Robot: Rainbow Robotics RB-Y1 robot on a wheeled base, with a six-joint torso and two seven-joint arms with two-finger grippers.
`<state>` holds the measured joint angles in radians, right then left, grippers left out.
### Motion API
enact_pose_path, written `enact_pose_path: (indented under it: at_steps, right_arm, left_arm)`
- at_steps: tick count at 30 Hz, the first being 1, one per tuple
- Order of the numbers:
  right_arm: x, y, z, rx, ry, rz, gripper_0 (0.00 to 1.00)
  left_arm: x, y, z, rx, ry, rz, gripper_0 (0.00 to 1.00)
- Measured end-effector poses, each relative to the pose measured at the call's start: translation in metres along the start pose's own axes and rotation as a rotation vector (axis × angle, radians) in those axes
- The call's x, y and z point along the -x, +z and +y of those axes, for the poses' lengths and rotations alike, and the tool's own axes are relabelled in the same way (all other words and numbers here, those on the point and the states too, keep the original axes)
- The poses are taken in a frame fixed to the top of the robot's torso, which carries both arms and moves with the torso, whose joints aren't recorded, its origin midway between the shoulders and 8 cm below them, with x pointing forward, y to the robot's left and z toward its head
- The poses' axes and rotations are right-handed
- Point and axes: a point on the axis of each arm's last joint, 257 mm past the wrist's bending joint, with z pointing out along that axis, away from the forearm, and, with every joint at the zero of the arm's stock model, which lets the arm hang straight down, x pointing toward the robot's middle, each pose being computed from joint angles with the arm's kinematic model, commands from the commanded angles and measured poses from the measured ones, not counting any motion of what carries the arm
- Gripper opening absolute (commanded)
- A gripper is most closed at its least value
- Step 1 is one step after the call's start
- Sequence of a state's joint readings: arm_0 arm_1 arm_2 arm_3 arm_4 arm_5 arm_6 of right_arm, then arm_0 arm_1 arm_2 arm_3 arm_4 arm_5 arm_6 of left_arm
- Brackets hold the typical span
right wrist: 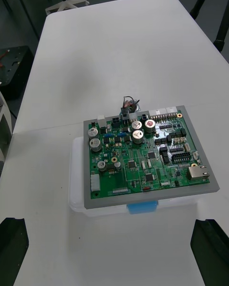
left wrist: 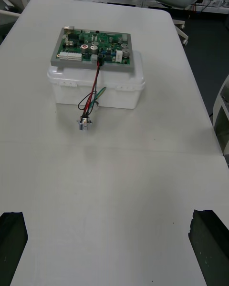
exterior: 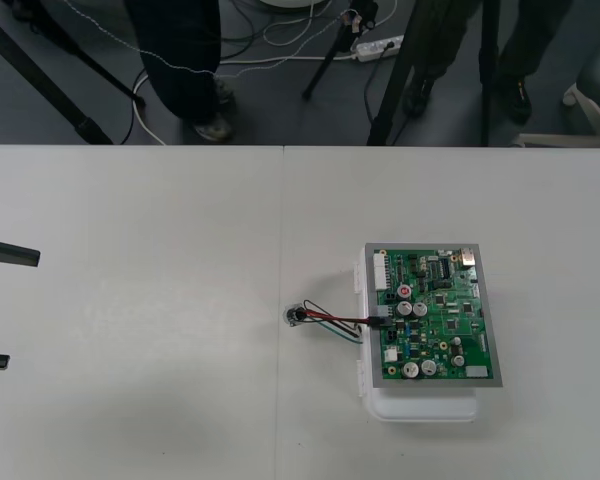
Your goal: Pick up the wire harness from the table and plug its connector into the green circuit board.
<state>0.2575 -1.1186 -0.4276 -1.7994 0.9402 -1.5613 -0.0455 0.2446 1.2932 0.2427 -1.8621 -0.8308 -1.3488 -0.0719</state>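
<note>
Standing at the table, check the harness first. Its plug sits at the edge of the board that faces the left gripper. The wires drop from there past the white base to the socket, which hangs above the table just beside the base. The plug appears to be in its header, though full seating cannot be confirmed from this angle.

Left gripper: jaws wide apart, holding nothing, parked at the table's left side, well apart from the harness. Right gripper: jaws likewise spread, empty, held above the table on the board's side opposite the plug.

Hazards from this state:
1. A half-seated plug may work loose. Cause: the hanging wires and the socket's weight pulling sideways on it.
2. A left-gripper sweep across the table could catch the socket or the wire loop and drag the plug out.
3. A descending right gripper could strike the tall capacitors or shift the base
</note>
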Motion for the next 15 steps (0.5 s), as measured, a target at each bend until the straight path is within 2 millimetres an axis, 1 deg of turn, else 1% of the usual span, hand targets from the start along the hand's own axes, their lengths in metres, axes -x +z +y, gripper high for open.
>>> enact_pose_path:
  at_steps: [15]
  right_arm:
    - [0.0002, 0.0, 0.0, 0.0, 0.0, -0.001, 1.0]
  left_arm:
    - [0.0, 0.0, 0.0, 0.0, 0.0, 0.0, 1.0]
